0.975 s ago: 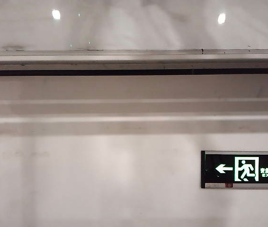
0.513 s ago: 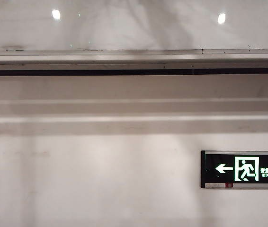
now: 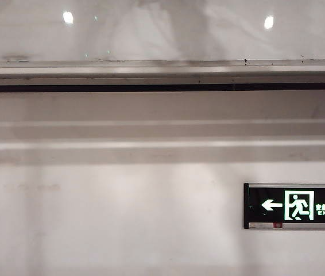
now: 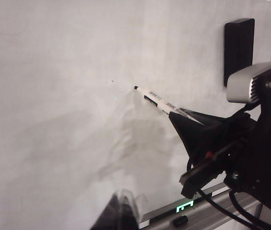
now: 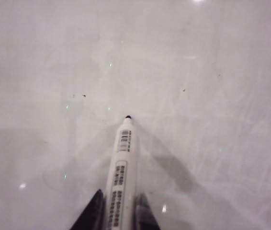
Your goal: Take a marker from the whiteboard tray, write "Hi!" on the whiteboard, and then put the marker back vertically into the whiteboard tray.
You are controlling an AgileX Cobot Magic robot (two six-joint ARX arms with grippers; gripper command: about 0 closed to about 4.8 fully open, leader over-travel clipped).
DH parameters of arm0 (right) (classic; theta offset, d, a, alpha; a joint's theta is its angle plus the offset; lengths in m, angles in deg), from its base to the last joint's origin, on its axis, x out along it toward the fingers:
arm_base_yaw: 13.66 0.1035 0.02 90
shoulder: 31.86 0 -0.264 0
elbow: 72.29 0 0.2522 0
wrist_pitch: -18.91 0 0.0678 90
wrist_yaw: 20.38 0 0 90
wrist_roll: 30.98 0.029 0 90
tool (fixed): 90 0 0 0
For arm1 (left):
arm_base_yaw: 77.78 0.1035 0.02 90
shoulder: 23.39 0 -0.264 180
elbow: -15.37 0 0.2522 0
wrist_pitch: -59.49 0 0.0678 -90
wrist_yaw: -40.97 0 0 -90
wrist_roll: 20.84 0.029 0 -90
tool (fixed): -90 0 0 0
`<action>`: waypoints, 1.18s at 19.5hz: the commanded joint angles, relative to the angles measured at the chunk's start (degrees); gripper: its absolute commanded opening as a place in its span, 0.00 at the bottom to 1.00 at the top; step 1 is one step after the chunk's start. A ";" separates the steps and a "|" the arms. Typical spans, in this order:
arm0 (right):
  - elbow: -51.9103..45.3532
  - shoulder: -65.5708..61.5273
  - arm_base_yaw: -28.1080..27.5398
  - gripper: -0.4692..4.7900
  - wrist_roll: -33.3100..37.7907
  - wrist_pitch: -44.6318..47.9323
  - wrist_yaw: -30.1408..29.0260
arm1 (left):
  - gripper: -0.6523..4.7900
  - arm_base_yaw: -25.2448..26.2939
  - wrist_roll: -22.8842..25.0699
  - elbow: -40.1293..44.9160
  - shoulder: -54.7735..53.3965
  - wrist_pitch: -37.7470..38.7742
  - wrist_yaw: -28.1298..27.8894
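Exterior view: whiteboard above its tray, no arms; left wrist view: right gripper pinching the marker, tip at the board, left gripper's closed fingertips at the bottom edge; right wrist view: same grip.

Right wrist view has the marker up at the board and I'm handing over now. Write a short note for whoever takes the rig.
Right gripper: shut on the marker, tip pointed at the whiteboard, at or just off it; contact unclear.
Left gripper: jaws shut; their dark tips show in its wrist view's edge.
Whiteboard tray: no marker seen in it.
Done: marker picked up, brought to the board.
Left: no strokes visible; write "Hi!", then return the marker vertically to the tray.
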 commanded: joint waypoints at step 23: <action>1.01 4.02 1.03 0.09 3.30 -15.96 0.76 | 0.11 0.02 0.20 -0.22 0.26 -0.61 0.28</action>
